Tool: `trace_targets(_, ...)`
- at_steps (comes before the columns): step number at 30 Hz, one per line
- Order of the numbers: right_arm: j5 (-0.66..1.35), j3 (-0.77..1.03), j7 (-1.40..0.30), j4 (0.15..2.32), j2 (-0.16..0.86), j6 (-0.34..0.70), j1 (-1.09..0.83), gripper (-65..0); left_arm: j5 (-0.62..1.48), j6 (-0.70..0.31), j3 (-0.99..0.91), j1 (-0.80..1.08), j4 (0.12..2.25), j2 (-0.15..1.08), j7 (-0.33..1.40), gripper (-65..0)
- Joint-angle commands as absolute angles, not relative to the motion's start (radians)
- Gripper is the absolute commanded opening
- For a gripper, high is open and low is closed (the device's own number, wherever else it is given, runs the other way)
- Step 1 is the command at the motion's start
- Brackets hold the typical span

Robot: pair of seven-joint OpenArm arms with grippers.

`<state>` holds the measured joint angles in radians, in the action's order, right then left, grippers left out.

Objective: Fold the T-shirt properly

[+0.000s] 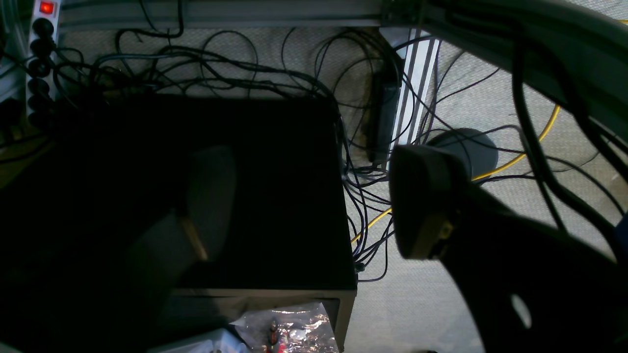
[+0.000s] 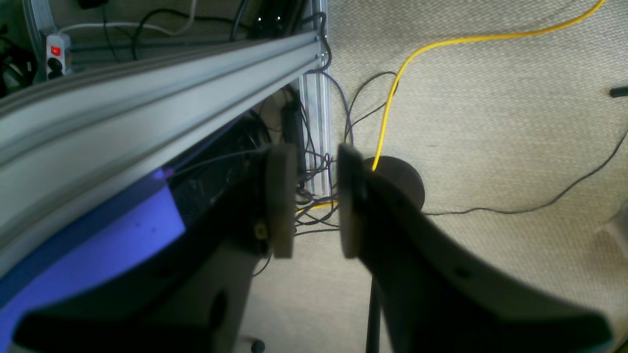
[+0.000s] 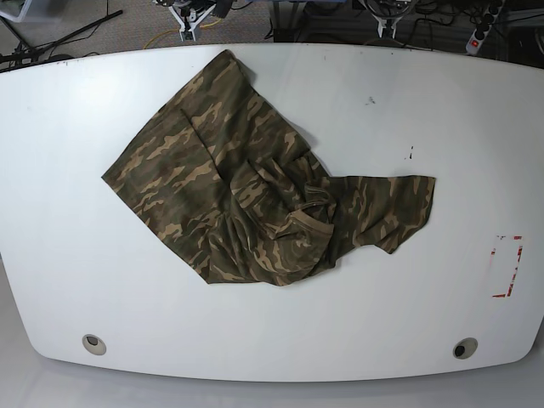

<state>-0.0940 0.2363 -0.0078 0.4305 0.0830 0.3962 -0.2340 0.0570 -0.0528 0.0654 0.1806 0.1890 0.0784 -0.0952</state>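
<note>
- Shirt (image 3: pixel 255 191): camo, rumpled, half bunched, collar mid-heap, lying left of centre on my table (image 3: pixel 476 127).
- Long axis runs upper-left to lower-right.
- Left gripper (image 1: pixel 314 206) spread wide, right gripper (image 2: pixel 314 201) slightly apart, both empty.

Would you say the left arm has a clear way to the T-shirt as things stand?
Probably yes. The T-shirt lies crumpled alone on the white table, nothing on or around it. The left gripper, open and empty, is off the table over floor cables, so it must travel in first.

T-shirt (image 3: pixel 255 191) on table (image 3: pixel 68 212), left of centre
</note>
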Motion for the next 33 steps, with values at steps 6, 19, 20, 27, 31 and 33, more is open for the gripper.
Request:
trace_targets(6,-0.085,0.242,-0.002,0.423,0.051,0.398,-0.213,-51.4,0.054,-0.053,0.070,0.186,0.197,0.081,-0.091,-19.9)
trace_targets(19,-0.085,0.243,0.019,0.438,0.048,0.397,-0.222,-52.0,0.058,-0.053,0.064,0.219,0.205,0.082,-0.151,-19.9)
trace_targets(20,-0.085,0.243,0.035,0.447,0.048,0.397,-0.228,-52.0,0.058,-0.053,0.064,0.228,0.211,0.082,-0.177,-19.9)
trace_targets(27,-0.084,0.245,0.071,0.567,0.050,0.395,-0.329,-52.0,0.059,-0.051,0.062,0.331,0.346,0.085,-0.234,-19.9)
trace_targets(31,-0.084,0.245,0.071,0.654,0.048,0.395,-0.390,-52.0,0.059,-0.051,0.061,0.415,0.479,0.087,-0.234,-19.9)
trace_targets(33,-0.084,0.245,0.071,0.693,0.048,0.395,-0.423,-52.0,0.059,-0.051,0.051,0.466,0.552,0.087,-0.234,-19.9)
